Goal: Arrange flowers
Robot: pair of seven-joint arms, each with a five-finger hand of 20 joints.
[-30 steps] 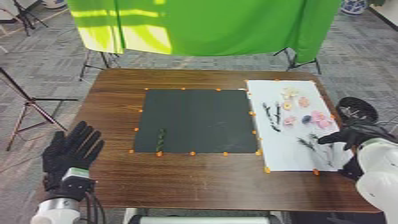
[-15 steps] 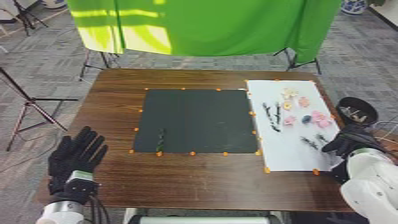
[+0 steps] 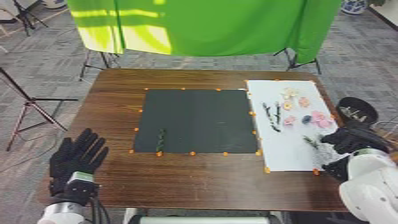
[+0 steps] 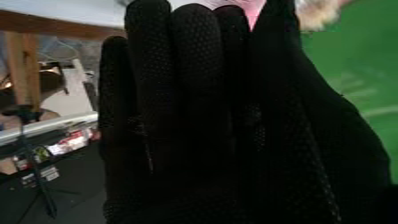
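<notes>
Flowers (image 3: 320, 119) lie loose on the right side of a brown wooden table (image 3: 124, 185). At the far left, my left hand (image 3: 78, 160) is spread wide with nothing in it, palm and fingers bare of any stem. Next comes a black rectangular sheet (image 3: 200, 120), edged with orange tabs, with one slender dark green sprig (image 3: 162, 140) standing lengthwise near its lower left corner. To the right is a white sheet (image 3: 286, 160). On it, from left to right, are dark leafy stems (image 3: 272, 117), small pale yellow and pink blossoms, a little blue-grey bloom (image 3: 306, 119) and the big pink blossoms. Below these, a green sprig (image 3: 311, 142) lies beside my right hand (image 3: 360, 142), whose fingers are partly open; I cannot tell whether a stem is tucked under them. Beyond that hand is a dark round bowl (image 3: 357, 110).

The step, as I judge it, is to pick up a sprig. I would do well to come in low over the stem, thumb on one side and fingertips on the other, and pinch the bare part gently so no leaf or petal is crushed. Lifting straight up should keep my glove from brushing the nearby pink blossoms.
</notes>
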